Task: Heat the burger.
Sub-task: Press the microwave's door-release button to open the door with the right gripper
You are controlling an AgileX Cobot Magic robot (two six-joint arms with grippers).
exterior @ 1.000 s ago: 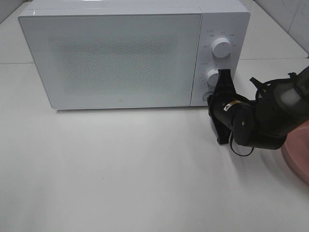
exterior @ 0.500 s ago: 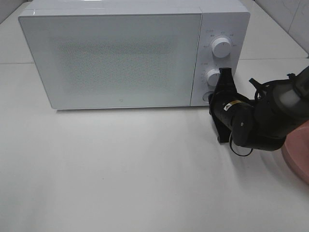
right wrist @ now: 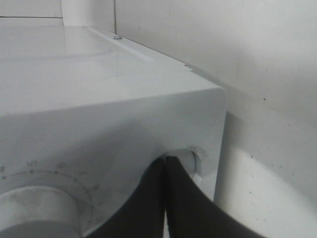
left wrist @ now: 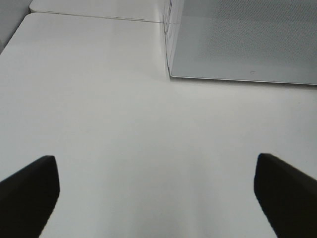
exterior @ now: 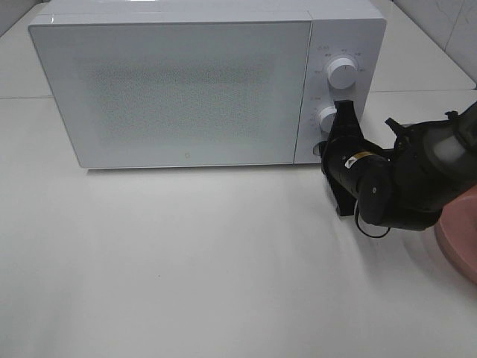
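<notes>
**Right pincer clenched at door button; burger unseen**

My right gripper is clenched and empty. Its tips are together against the round button at the control panel's lower corner, just beside the lower knob. The microwave door is shut. My left gripper is released and holds nothing, over the table near the oven's left front corner.

I can't find the burger in any view, so I can't call its bearing from either pincer, its heading or its long axis. A pink plate edge shows at 4 o'clock in the high view, its top hidden behind the right arm.

My read is that door release is the step in hand. The right arm is nearer that plate.
</notes>
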